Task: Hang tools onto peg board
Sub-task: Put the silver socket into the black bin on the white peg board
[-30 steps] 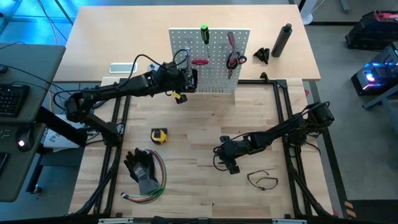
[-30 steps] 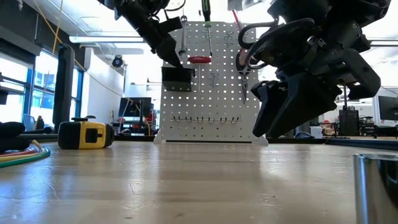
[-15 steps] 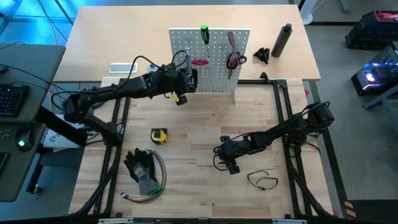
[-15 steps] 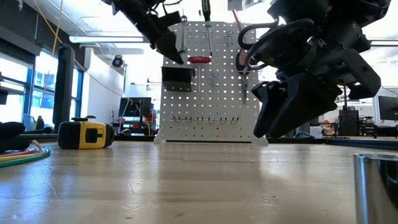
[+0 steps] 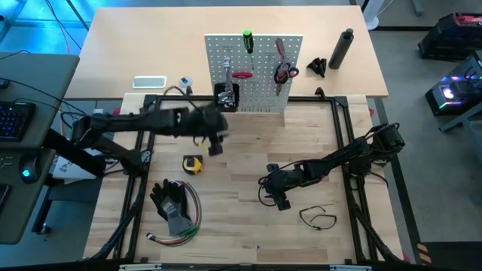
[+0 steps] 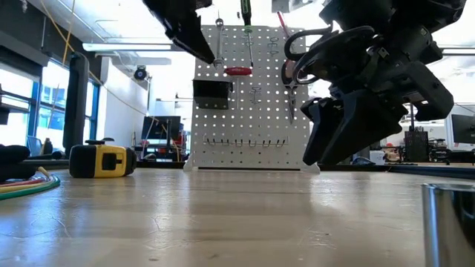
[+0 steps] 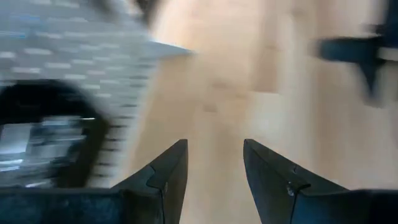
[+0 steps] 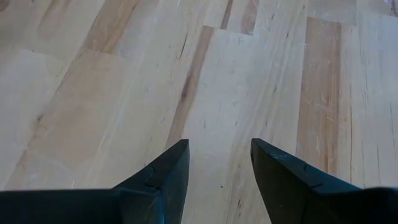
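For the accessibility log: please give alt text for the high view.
From above, the left gripper, open and empty, hangs just in front of the upright peg board, where several tools already hang. The right gripper waits open over the bare tabletop; a yellow tape measure lies unhung.

The table (image 5: 248,150) is pale wood, laid in planks with a visible grain and a smooth, faintly satin finish. The peg board (image 5: 260,56) looks like matt white-grey sheet dotted with holes, and the small bin (image 6: 211,91) on it is dull black plastic. A silver wrench (image 5: 227,71) shines like bare metal. The tape measure (image 6: 103,159) has a glossy yellow plastic case. The gloves (image 5: 170,199) look like soft black cloth, beside plastic-coated wires (image 5: 192,218). Both arms' fingers (image 8: 163,180) are matt black plastic.
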### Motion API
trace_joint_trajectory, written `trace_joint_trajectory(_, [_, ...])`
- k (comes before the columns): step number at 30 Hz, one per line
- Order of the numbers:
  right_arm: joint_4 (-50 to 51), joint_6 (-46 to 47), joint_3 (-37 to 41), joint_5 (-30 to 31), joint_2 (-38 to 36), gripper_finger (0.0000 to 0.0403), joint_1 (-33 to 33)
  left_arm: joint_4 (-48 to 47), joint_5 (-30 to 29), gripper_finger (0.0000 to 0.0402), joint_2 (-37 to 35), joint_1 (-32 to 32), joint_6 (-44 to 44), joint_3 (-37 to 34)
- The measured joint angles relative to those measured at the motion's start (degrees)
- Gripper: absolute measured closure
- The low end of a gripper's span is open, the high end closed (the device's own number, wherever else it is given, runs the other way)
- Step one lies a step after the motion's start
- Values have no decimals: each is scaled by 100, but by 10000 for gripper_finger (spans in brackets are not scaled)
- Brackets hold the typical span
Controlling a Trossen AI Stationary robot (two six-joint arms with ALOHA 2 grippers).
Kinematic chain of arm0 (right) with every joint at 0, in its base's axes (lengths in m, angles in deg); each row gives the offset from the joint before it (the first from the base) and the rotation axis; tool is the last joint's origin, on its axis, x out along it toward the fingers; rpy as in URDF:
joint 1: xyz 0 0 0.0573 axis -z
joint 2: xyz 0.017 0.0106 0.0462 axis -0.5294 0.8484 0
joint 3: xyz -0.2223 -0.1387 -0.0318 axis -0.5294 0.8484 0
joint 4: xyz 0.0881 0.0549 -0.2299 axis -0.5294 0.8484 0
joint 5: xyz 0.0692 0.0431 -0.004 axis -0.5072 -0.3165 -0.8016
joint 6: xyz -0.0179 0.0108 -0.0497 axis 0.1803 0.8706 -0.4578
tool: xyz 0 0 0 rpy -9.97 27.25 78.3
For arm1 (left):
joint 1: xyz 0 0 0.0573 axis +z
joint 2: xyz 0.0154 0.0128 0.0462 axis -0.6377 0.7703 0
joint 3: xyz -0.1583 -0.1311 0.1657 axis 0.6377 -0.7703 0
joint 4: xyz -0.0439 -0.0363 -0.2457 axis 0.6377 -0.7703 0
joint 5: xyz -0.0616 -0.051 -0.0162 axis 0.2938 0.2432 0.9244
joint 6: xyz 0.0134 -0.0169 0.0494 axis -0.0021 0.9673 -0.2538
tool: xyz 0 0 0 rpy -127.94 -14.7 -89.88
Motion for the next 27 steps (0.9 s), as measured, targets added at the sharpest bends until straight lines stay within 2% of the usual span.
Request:
trace_joint_trajectory(6, [1, -56, 0, 0, 0, 235, 0, 50, 710, 252, 363, -1080, 525, 0])
trace_joint_trajectory(14, [4, -56, 0, -2, 0, 235, 0, 1025, 810, 252, 1429, -2386, 834, 0])
trace_joint_trajectory(20, [21, -54, 0, -11, 0, 235, -1, 1937, 810, 252, 2317, -2962, 1060, 0])
trace_joint_trajectory(27, [50, -69, 0, -68, 0, 235, -2, 3094, 981, 252, 3091, -3342, 1130, 0])
